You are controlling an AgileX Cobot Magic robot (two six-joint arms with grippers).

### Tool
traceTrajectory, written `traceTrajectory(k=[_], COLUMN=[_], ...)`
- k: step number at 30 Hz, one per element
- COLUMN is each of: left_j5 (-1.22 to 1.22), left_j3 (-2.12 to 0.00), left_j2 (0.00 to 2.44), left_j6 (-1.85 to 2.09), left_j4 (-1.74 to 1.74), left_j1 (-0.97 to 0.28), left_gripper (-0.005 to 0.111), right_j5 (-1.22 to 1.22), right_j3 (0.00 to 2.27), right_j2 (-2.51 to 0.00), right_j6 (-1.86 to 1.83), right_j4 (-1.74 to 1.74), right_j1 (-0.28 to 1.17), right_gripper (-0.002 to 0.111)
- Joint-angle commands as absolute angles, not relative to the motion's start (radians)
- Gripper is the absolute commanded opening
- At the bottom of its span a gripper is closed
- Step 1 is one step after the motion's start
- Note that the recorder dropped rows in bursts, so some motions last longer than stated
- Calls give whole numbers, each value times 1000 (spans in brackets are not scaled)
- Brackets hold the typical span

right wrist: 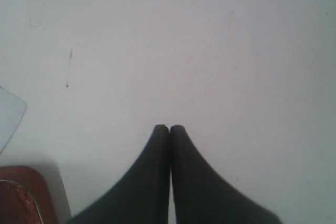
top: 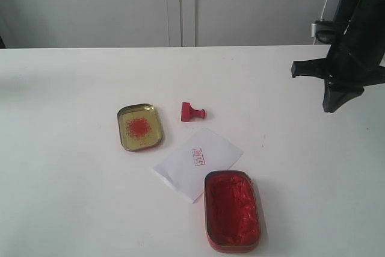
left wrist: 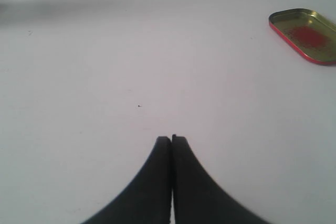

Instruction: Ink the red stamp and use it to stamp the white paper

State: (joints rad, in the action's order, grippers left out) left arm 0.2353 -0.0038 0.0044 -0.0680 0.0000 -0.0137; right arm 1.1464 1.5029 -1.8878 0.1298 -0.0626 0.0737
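Note:
The red stamp (top: 192, 112) lies on its side on the table, right of the gold tin and behind the white paper (top: 198, 162), which carries a small red seal print. The oblong tin of red ink paste (top: 231, 210) sits on the paper's near right corner. My right gripper (top: 331, 107) hangs shut at the right, well away from the stamp; its wrist view shows the jaws (right wrist: 169, 128) pressed together over bare table. My left gripper (left wrist: 171, 138) is shut and empty; it does not show in the exterior view.
A gold tin with a red smudge (top: 139, 126) lies left of the stamp, also caught in the left wrist view as the gold tin (left wrist: 307, 35). The right wrist view shows a corner of the ink tin (right wrist: 21, 198) and the paper's edge (right wrist: 9, 114).

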Motion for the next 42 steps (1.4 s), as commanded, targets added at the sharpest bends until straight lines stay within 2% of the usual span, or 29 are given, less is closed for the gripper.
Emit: traceTrajectory(k=[1,27,42], left_j5=[233,233,233], left_j3=[0,0,0], left_j2=[0,0,0], left_j6=[-70,-70,-70], left_j4=[0,0,0], left_j1=[-13,-13,-13], left_gripper=[0,0,0], right_j5=[1152,995,867], right_j3=[1471,1060,855], right_j2=[-1850,-1459,-1082], right_j6=[108,46,46], right_j4=[-50,-15,0], right_j1=[47,47,47], right_gripper=[0,0,0])
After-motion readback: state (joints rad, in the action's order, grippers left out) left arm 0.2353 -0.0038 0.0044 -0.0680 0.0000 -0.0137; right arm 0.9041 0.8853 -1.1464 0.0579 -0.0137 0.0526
